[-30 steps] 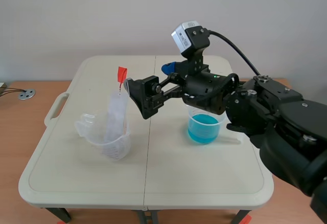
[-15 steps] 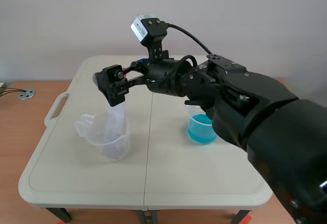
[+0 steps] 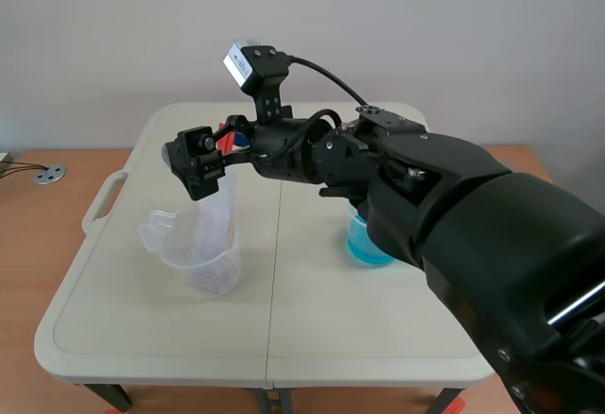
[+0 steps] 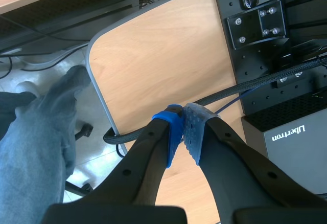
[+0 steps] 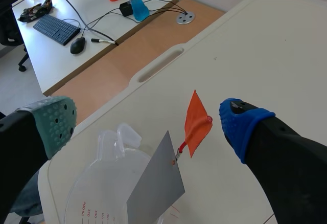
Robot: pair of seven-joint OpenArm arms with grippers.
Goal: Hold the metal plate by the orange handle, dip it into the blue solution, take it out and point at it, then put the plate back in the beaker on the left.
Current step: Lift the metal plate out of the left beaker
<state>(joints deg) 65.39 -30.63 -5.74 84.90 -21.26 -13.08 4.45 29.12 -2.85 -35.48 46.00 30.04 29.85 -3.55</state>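
Handle (image 5: 196,124), orange, sits btwn spread fingers of R gripper (image 5: 145,122), not gripped; L gripper (image 4: 183,132) clenched, empty.

Bright, even light leaves only faint, soft shadows under the beaker (image 3: 203,253) on the table (image 3: 312,329).

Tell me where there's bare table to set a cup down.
Free: the near strip of the table before both beakers, and the lane between clear beaker and blue solution. Crowded: over the clear beaker, where the right gripper straddles the orange handle.
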